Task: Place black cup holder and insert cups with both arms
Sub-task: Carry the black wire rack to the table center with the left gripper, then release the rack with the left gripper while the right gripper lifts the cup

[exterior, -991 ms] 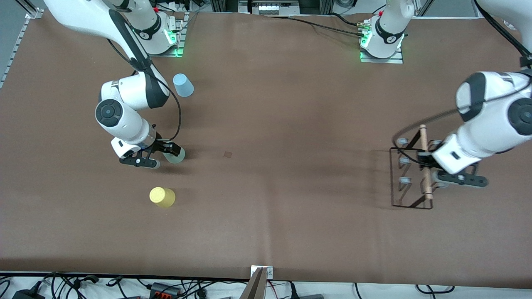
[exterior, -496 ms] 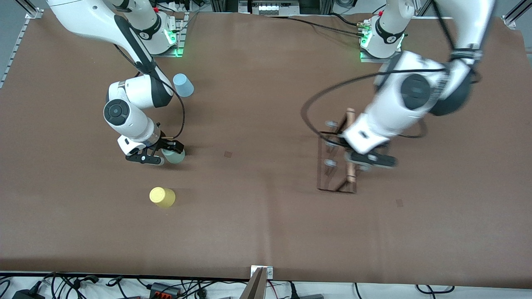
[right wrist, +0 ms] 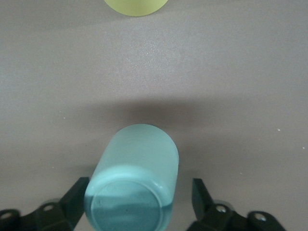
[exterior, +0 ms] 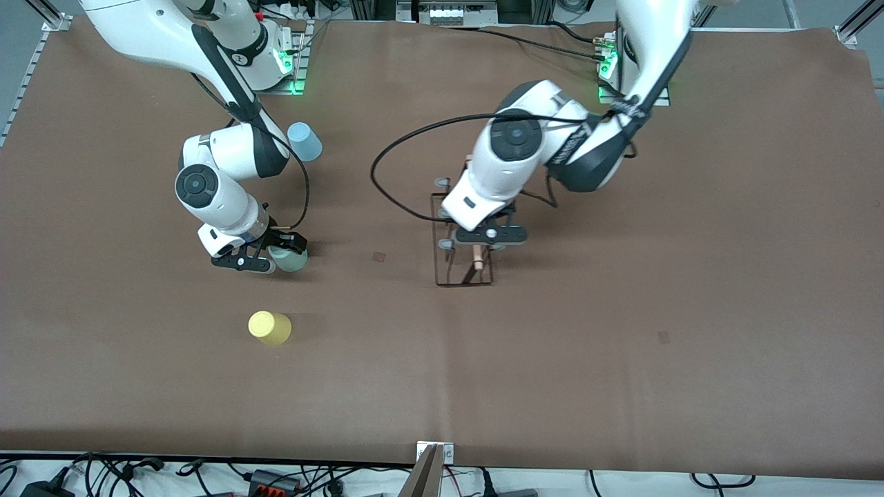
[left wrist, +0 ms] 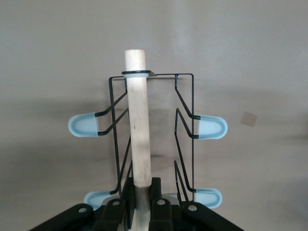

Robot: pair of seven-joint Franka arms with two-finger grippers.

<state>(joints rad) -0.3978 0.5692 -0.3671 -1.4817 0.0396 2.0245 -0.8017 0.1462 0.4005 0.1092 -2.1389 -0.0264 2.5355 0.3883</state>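
Two grippers are busy: the left gripper (exterior: pixel 483 235) pinches the holder's (exterior: pixel 464 262) rod over mid-table, while the right gripper (exterior: pixel 266 254), fingers spread, straddles the green cup (exterior: pixel 290 259). A tilted release could topple the holder.

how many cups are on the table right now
3: the light blue cup near the right arm's base, the pale green cup between the right gripper's open fingers, the yellow cup nearest the front camera.

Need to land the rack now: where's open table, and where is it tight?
Open: between the black cup holder and the pale green cup, and nearer the camera than the holder. Tight: the right arm's end, around right gripper, yellow cup, blue cup.
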